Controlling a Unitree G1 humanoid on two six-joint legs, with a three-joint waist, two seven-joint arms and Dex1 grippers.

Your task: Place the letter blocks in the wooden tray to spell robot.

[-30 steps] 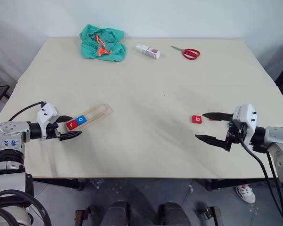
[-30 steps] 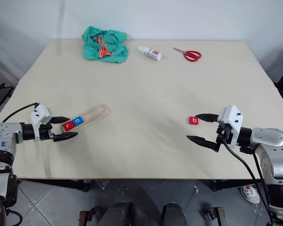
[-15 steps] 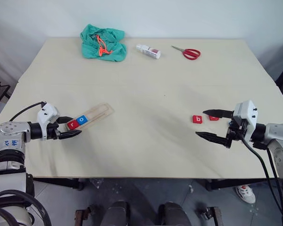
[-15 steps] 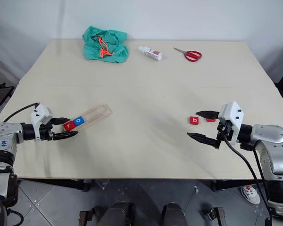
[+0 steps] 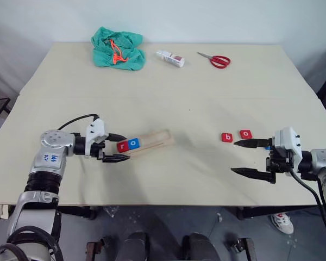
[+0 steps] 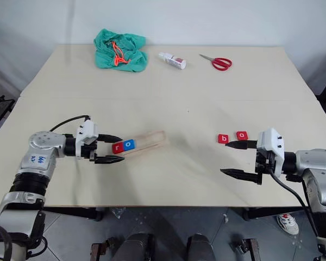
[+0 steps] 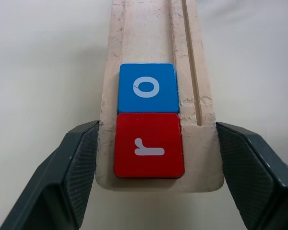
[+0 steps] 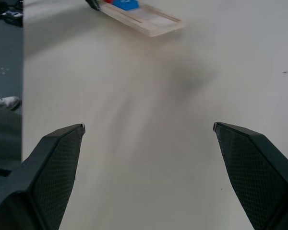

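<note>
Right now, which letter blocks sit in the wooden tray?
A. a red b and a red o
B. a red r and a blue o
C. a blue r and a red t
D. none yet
B: the left wrist view shows a red r block at the end of the wooden tray with a blue o block touching it; the red b and red o lie loose on the table.

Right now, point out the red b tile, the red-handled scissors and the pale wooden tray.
red b tile (image 5: 226,137), left eye view, its face.
red-handled scissors (image 5: 219,61), left eye view, handle.
pale wooden tray (image 5: 156,138), left eye view, bare groove.
</note>
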